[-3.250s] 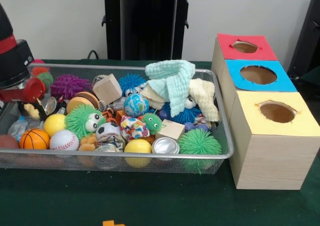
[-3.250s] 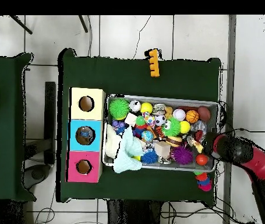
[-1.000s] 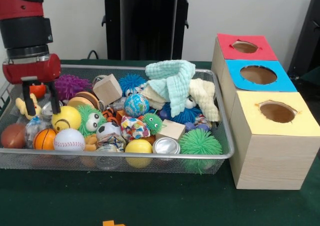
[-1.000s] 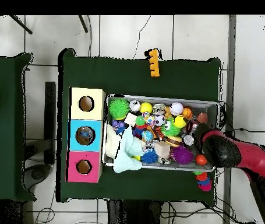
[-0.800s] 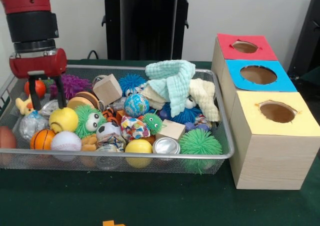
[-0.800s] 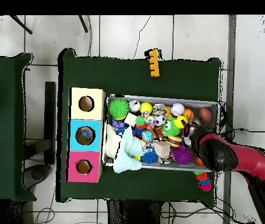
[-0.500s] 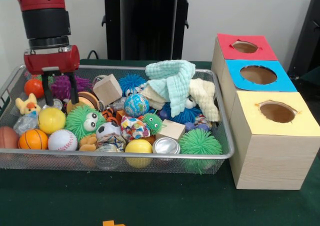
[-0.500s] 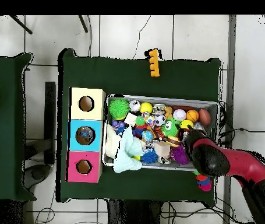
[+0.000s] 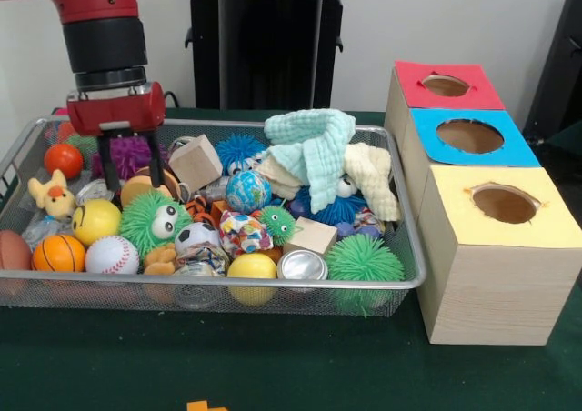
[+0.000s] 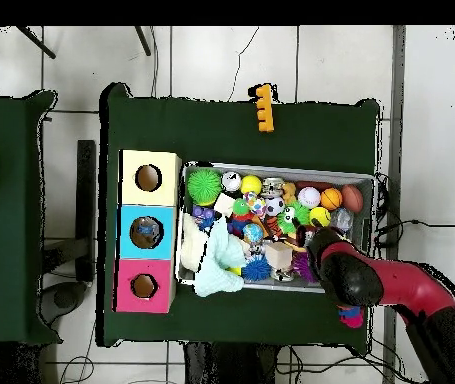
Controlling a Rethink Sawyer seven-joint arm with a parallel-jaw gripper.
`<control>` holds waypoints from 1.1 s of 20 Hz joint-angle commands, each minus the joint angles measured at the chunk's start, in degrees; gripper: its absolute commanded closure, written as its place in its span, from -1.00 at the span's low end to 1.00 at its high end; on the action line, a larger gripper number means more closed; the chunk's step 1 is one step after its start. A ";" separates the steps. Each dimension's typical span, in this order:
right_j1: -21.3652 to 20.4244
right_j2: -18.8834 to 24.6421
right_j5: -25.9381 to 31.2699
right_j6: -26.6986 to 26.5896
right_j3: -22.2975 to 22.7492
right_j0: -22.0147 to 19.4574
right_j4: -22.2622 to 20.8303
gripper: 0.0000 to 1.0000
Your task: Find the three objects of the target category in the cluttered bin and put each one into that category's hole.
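The bin [image 9: 400, 279] sits on the green table [image 9: 300, 365], left of the row of three boxes in the front view: red [image 9: 446, 85], blue [image 9: 470, 136] and yellow [image 9: 503, 204], each with a round hole on top. The step in hand looks like the search: nothing is held. The end effector [image 9: 130, 162] hangs over the bin's left part with its two dark fingers [image 9: 109, 161] set fully apart and empty, tips down by the purple spiky ball [image 9: 127, 155] and an orange-brown toy [image 9: 145, 185].

Which category is wanted cannot be told from these pictures. The next move, I judge, calls for settling on one piece, dropping the fingers cleanly round it without nudging its crowded neighbours, then carrying it right to a hole.

The front view shows the fingers, their gap and the heap's height, including the pale green cloth [image 9: 314, 152] draped on top. The overhead view hides the fingers under the red arm [image 10: 371, 285], but shows the bin's full layout, the boxes in line, and an orange block [image 10: 262, 107] lying apart on the table.
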 commanded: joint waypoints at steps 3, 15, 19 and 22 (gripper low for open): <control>4.85 4.01 10.46 -6.01 -4.19 -3.82 3.20 -1.00; 2.41 3.80 19.61 -10.59 -10.01 -1.82 0.88 -1.00; 3.53 5.65 24.00 -13.83 -12.76 -2.61 1.96 -1.00; 5.98 6.02 24.62 -13.96 -14.31 -3.37 2.33 -1.00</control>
